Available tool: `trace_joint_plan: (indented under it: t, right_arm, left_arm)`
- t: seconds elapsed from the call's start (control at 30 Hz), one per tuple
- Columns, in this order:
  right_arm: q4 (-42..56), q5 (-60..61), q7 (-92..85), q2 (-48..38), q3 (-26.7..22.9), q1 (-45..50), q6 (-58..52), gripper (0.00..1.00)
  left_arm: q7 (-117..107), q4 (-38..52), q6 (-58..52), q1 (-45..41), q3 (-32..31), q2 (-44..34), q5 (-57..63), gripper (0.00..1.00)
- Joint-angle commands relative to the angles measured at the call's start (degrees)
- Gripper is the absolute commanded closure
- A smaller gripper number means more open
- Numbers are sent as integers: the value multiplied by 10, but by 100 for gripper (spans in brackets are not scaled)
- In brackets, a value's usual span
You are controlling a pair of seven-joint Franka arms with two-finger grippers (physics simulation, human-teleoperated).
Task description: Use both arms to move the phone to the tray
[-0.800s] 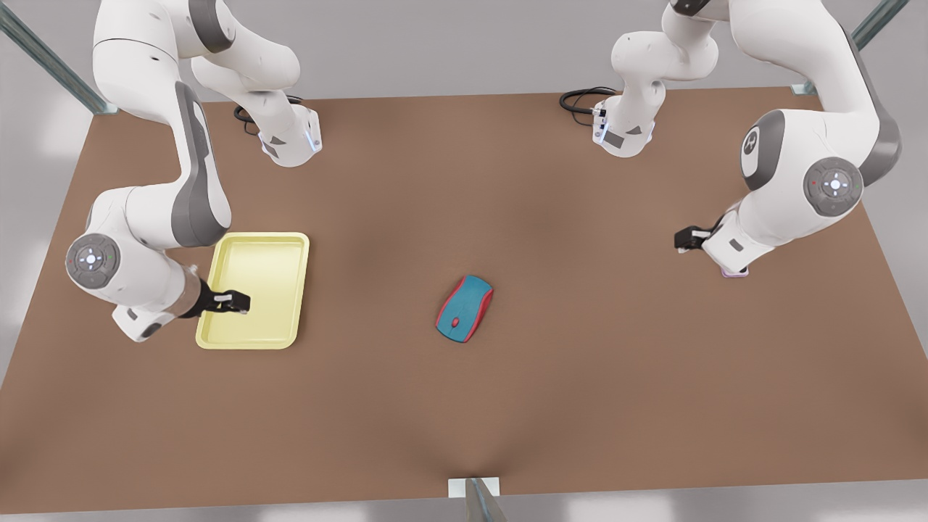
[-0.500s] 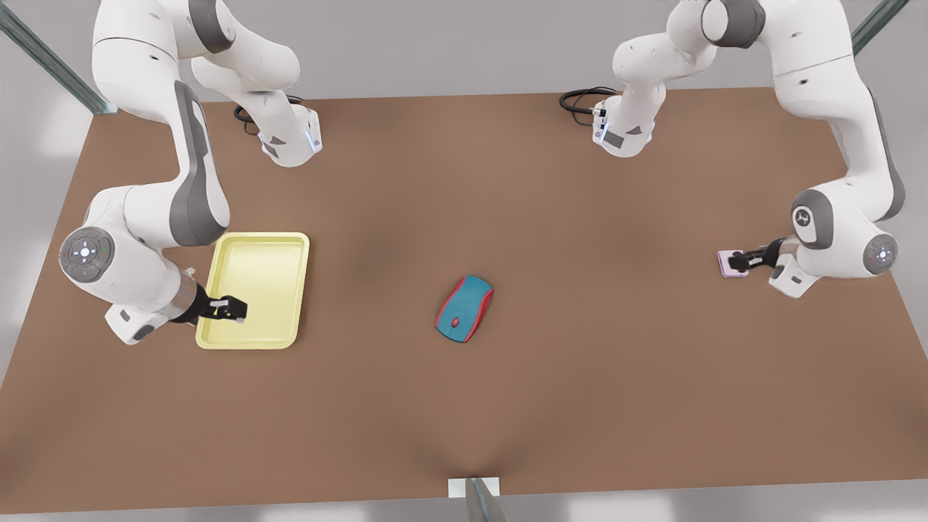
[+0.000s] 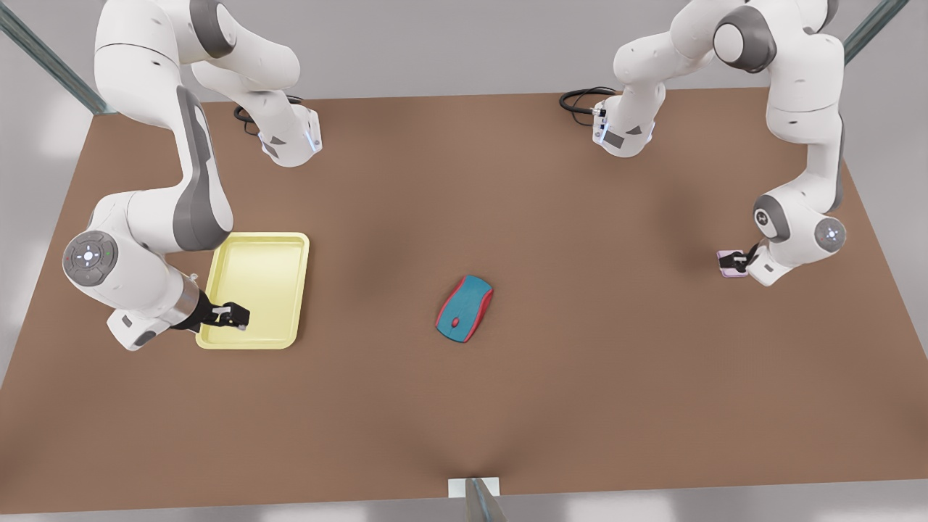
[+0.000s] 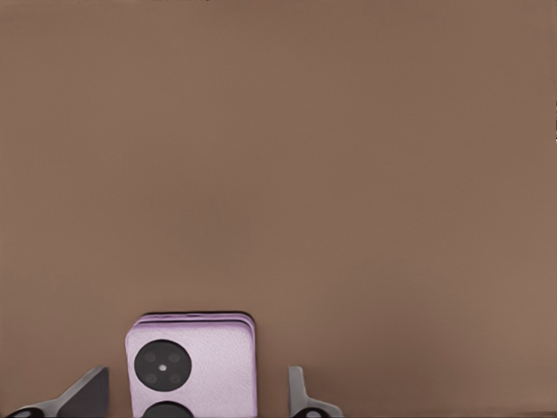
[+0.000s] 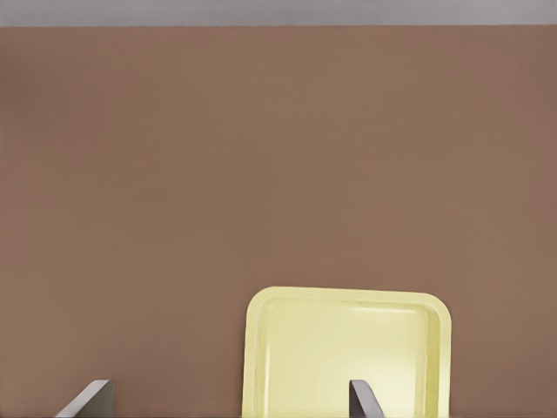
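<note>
1. You're looking down on a broad brown table [image 3: 464,406], matte and bare over most of its top, with a pale grey floor showing past its edges.
2. Metal frame struts [image 3: 43,61] cut across the far corners, and a small bracket [image 3: 475,487] sits at the middle of the near edge.
3. Two white arm bases stand at the far edge, each with a black cable [image 3: 580,98] coiled beside it.
4. Your left gripper [image 3: 736,258] is on the front view's right, low over the phone [image 3: 727,263], which lies flat on the table near that edge.
5. In the left wrist view the lilac phone [image 4: 193,364] sits between the two fingertips [image 4: 87,394], with a gap on either side; the jaws are spread and not pressing it.
6. Your right gripper [image 3: 233,317] is on the front view's left, hovering over the near corner of the tray [image 3: 290,250].
7. The right wrist view shows the pale yellow tray [image 5: 287,348] under the parted fingertips [image 5: 361,399]; the jaws are released and hold nothing.
8. The tray rests flat on the table, well apart from the phone.
9. Between them, near the middle, the teal-and-red mouse [image 3: 464,307] lies alone on the table.
</note>
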Motion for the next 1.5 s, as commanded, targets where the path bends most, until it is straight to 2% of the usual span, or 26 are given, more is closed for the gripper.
trace_joint_plan:
  t: [0.0, 0.23, 0.37, 0.4, 0.43, 0.57, 0.77, 0.87, 0.97, 1.0, 1.07, 1.1, 1.17, 1.2, 1.27, 1.3, 1.43, 1.47]
  right_arm:
    - [0, 1, -2, -1, 0, 0, -5, 0]
    - [0, -3, 3, -1, 0, 0, 2, 0]
    - [0, -2, 1, -1, 0, 0, 2, 0]
    - [0, -2, 2, -1, 0, 0, 2, 0]
    - [0, -2, 1, -1, 0, 0, 2, 0]
    - [0, -2, 1, -1, 0, 0, 2, 0]
    - [0, -1, 5, 0, 0, 0, 2, 0]
    - [0, -1, 5, -1, 0, 0, 2, 0]
    - [0, 1, 4, 0, 0, 0, 2, 0]
    - [0, 1, 4, 0, 0, 0, 2, 0]
    - [0, 0, 2, 0, 0, -1, 2, 0]
    - [0, 1, 2, 0, 0, -1, 2, 0]
    - [0, 1, 1, 0, -1, -2, 2, 0]
    - [0, 1, -1, 1, -1, -2, 2, 0]
    - [0, 1, -1, 1, -1, -1, 2, 0]
    - [0, 1, -1, 0, -1, -1, 2, 0]
    - [0, 2, 1, 1, -1, -1, 2, 0]
    - [0, 2, 0, 1, -1, -1, 2, 0]
  left_arm:
    - [194, -2, 41, 1, 0, 3, 1, 0]
    - [191, -1, 59, 15, -1, 30, -3, 0]
    - [118, -2, 57, 15, -1, 33, -10, 0]
    - [108, -2, 57, 15, -1, 33, -10, 10]
    - [99, -2, 57, 15, -1, 33, -10, 25]
    - [86, -2, 52, 15, -1, 33, -10, 21]
    - [35, 0, 51, 15, -1, 41, -10, 21]
    - [25, 1, 48, 15, -2, 36, -10, 25]
    - [-6, 1, 13, 9, -7, 13, -10, 25]
    - [-42, 1, -17, -15, -8, -8, -10, 25]
    - [-212, 6, -110, -169, -8, -56, -10, 25]
    - [-283, 23, -143, -219, -20, -64, -9, 25]
    - [-487, 165, -304, -232, -163, -29, -3, 24]
    - [-615, 236, -323, -288, -201, 12, -3, 24]
    - [-787, 409, -379, -427, -201, 114, -11, 24]
    - [-847, 446, -383, -478, -202, 150, -11, 24]
    - [-1004, 604, -371, -592, -202, 255, -27, 24]
    - [-1058, 612, -373, -616, -202, 260, -29, 24]
